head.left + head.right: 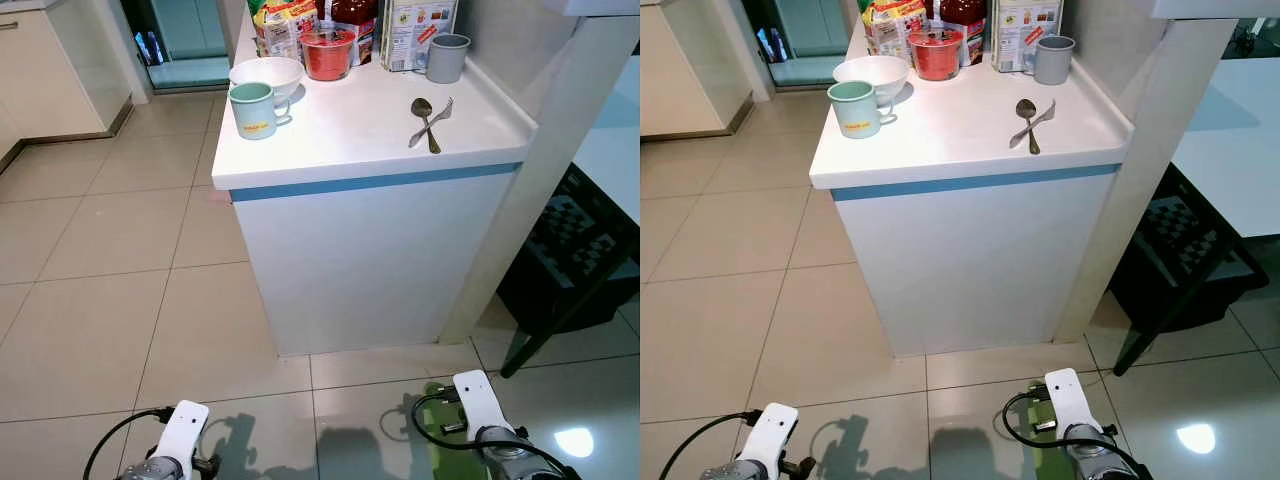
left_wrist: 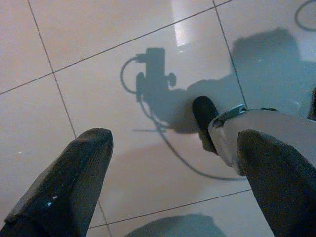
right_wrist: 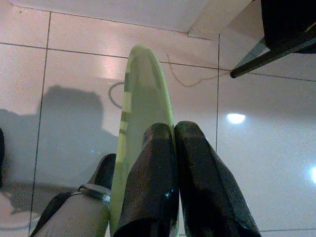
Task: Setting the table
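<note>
Plate (image 3: 143, 113), pale green and just one, sits edge-on in our right pincer (image 3: 174, 131), whose two black fingers are pressed together on its rim; its long axis runs straight out along the fingers, away from the wrist, over the tiled floor (image 1: 110, 300). From the head we see a sliver of the same green low down by our right arm. Our left pincer (image 2: 173, 163) hangs spread wide with nothing between its fingers, above the floor tiles. Ahead stands the white bench (image 1: 350, 130) with a blue stripe under its edge. On it we count one mint mug (image 1: 255, 109) near the left edge, one white bowl (image 1: 266, 72) just behind it, one red tub (image 1: 327, 54), one grey cup (image 1: 447, 57), and one spoon (image 1: 427, 120) crossed with one fork (image 1: 436, 118) near the right front corner. Several food packets (image 1: 415, 30) stand at the back. A white-topped table (image 1: 570, 250) stands to the right.
</note>
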